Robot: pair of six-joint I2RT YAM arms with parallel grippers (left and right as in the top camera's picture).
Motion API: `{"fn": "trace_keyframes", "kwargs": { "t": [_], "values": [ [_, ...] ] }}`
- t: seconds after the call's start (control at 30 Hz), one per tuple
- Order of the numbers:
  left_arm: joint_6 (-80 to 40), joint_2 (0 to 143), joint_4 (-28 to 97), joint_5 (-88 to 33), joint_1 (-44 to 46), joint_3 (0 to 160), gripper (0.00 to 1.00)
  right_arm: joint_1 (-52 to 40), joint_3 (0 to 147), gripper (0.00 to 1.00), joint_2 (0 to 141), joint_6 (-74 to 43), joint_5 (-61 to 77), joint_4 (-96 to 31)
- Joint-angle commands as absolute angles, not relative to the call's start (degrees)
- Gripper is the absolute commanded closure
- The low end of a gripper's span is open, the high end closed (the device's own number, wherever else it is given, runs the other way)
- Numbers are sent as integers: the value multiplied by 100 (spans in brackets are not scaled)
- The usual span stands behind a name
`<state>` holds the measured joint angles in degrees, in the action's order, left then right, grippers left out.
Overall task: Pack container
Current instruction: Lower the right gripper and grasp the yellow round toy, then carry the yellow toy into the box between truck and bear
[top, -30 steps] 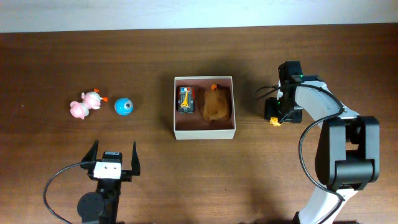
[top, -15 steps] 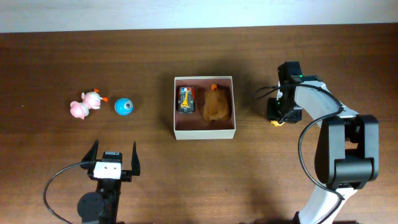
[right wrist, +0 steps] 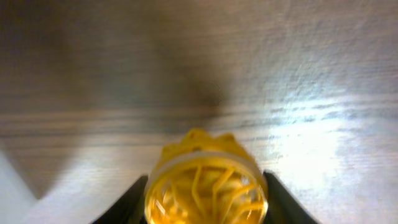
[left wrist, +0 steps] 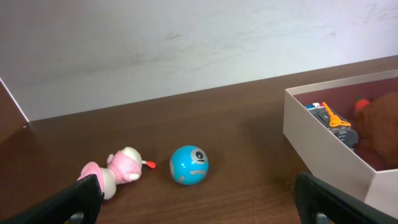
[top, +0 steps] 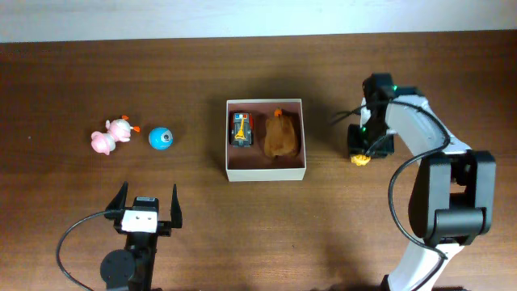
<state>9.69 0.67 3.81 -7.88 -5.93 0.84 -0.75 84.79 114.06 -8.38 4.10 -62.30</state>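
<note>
The container (top: 266,172) is a square cream-walled box with a reddish-brown inside, at the table's middle. It holds a small toy car (top: 241,129) and a brown plush (top: 282,136). It also shows at the right in the left wrist view (left wrist: 323,149). My right gripper (top: 365,150) is just right of the container, low over the table, shut on a small yellow toy (right wrist: 205,186) that also shows in the overhead view (top: 359,159). My left gripper (top: 148,206) is open and empty near the front edge; its fingers frame the left wrist view (left wrist: 202,199).
A pink toy (top: 111,136) and a blue ball (top: 161,138) lie on the left of the table, also seen in the left wrist view as the pink toy (left wrist: 118,171) and the blue ball (left wrist: 189,165). A pale wall runs behind the table.
My right gripper has turned and shifted slightly with the yellow toy, which now shows more below the fingers. The left arm has not moved.
</note>
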Motion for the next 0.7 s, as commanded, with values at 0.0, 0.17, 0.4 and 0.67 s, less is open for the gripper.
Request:
{"fn": "trace_keyframes", "kwargs": {
  "t": [0.0, 0.17, 0.4, 0.67],
  "values": [
    [1039, 30, 392, -764, -574, 54, 0, -36, 9290, 63, 11251, -281, 1144, -6724],
    [1039, 30, 392, -764, -574, 54, 0, -75, 10116, 63, 11096, 491, 2508, -7467],
    [1039, 30, 392, -764, -574, 54, 0, -545, 10460, 63, 10940, 963, 3730, -7319],
    [1039, 30, 390, -764, -574, 54, 0, -1573, 10425, 63, 11048, 228, 2845, -6320]
  ]
}}
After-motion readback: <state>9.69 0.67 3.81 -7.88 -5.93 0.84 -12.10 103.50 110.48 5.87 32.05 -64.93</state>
